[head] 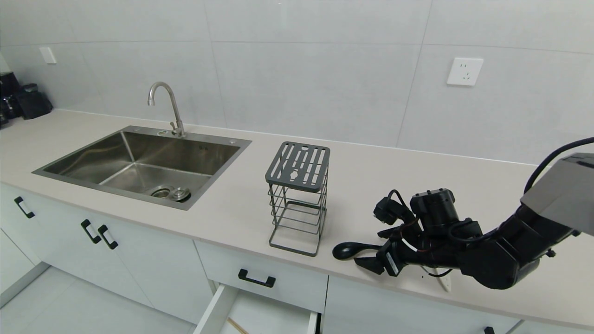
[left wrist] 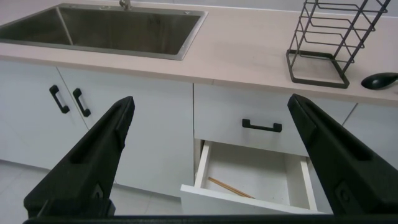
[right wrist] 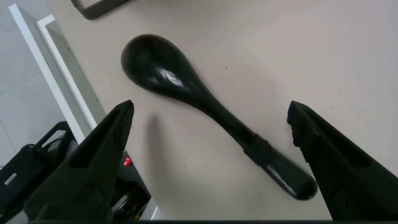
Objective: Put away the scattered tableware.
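Note:
A black spoon (head: 346, 250) lies on the counter near the front edge, just right of the wire rack (head: 297, 199). My right gripper (head: 374, 251) stands open at the spoon's handle end. In the right wrist view the spoon (right wrist: 160, 65) lies between the spread fingers (right wrist: 102, 162), and the right gripper (right wrist: 209, 109) is close over its handle without closing on it. My left gripper (left wrist: 210, 102) is open and holds nothing. It hangs in front of the cabinets, facing the open drawer (left wrist: 249, 177), where a pair of chopsticks (left wrist: 230, 186) lies.
A steel sink (head: 139, 160) with a tap (head: 164, 104) is set into the counter at the left. The open drawer (head: 260, 315) juts out below the rack. Bare counter stretches behind and to the right of the right arm. A wall socket (head: 465, 71) sits high at the right.

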### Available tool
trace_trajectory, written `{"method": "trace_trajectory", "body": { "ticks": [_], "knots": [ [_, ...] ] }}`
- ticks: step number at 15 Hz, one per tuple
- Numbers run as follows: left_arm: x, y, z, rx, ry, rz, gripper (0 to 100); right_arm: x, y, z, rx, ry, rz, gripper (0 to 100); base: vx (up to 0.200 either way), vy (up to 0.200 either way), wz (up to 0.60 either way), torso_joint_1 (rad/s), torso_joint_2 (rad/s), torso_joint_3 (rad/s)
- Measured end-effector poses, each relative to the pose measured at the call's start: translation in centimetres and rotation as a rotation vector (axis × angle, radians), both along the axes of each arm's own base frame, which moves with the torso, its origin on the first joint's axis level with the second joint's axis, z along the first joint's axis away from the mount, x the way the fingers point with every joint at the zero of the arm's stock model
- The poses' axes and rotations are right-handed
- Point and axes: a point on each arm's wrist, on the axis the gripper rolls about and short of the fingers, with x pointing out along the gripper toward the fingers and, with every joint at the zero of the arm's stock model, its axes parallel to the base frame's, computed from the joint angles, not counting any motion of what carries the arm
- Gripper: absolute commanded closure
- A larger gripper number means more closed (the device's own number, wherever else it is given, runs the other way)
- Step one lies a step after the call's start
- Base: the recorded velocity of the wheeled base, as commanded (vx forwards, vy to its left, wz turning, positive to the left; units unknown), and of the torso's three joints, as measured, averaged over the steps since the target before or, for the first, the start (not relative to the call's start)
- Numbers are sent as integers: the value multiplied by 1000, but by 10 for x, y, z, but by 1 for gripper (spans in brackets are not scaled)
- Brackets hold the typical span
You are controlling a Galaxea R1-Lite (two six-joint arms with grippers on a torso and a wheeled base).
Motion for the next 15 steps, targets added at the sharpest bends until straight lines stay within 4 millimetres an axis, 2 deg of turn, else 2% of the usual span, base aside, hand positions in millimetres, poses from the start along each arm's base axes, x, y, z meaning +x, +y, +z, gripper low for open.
{"method": "trace_trajectory", "body": {
  "ticks": [12,13,15],
  "knots": [
    [0,0,0,0,0,0,0,12,7,-16,-8,12,13,0,0,0,0,0,0,0],
    [0,0,0,0,0,0,0,11,6,-17,-13,14,12,100,0,0,0,0,0,0],
    [0,0,0,0,0,0,0,12,5,-20,-20,16,13,100,0,0,0,0,0,0]
  ]
}}
